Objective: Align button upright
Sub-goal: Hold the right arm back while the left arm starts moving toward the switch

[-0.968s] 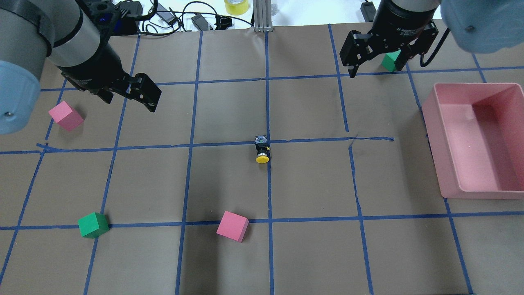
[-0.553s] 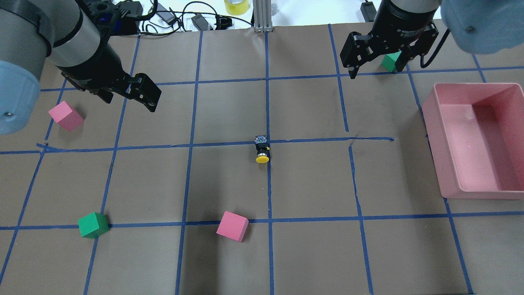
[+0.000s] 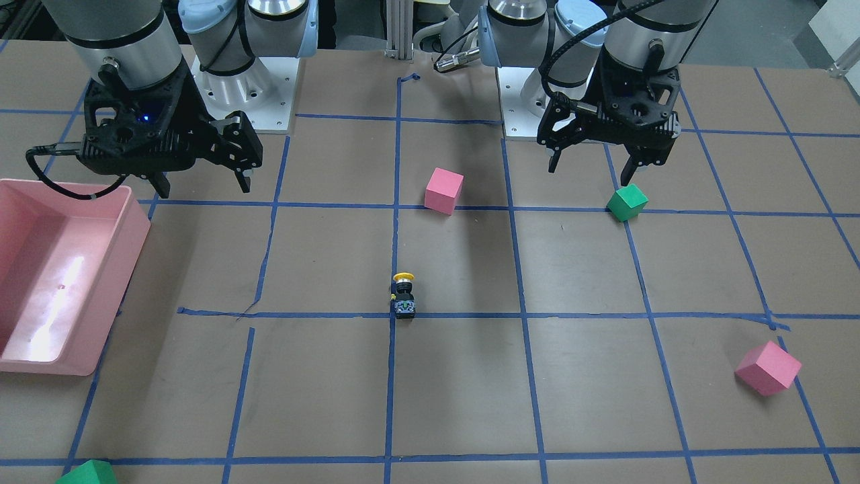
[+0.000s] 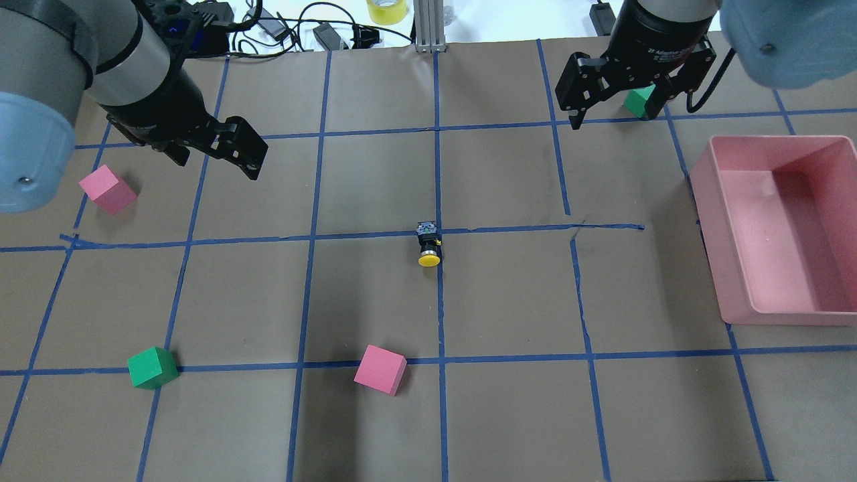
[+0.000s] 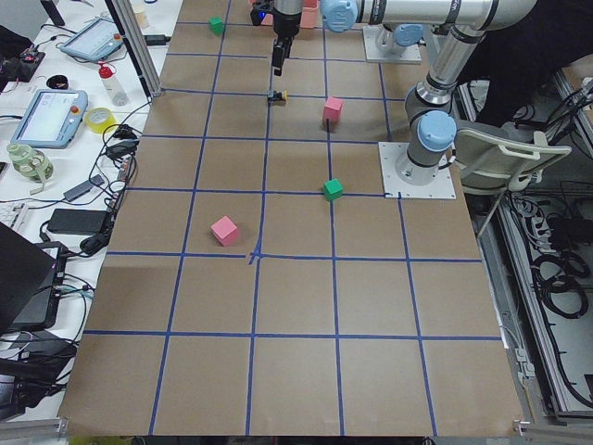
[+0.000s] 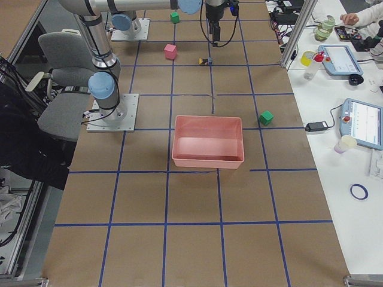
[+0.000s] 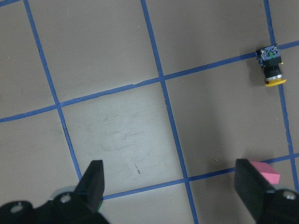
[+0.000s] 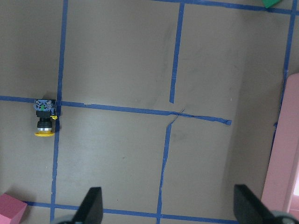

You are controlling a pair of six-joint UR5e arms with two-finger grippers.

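The button [image 4: 428,246] lies on its side at the table's middle, on a blue tape crossing, with its yellow cap toward the robot and its grey-black base away. It also shows in the front view [image 3: 404,296], the left wrist view [image 7: 271,72] and the right wrist view [image 8: 45,117]. My left gripper [image 4: 214,159] hovers open and empty, far to the button's left and beyond it. My right gripper [image 4: 612,114] hovers open and empty at the far right, well away from the button.
A pink bin [image 4: 713,248] stands at the right edge. Pink cubes sit at the left [image 4: 107,189] and near the front middle [image 4: 380,369]. One green cube [image 4: 152,367] is at the front left; another [image 4: 639,99] lies at the back right.
The left arm has shifted slightly, its gripper moving a little up and right in the overhead view. The right gripper has not moved. The button has not moved.
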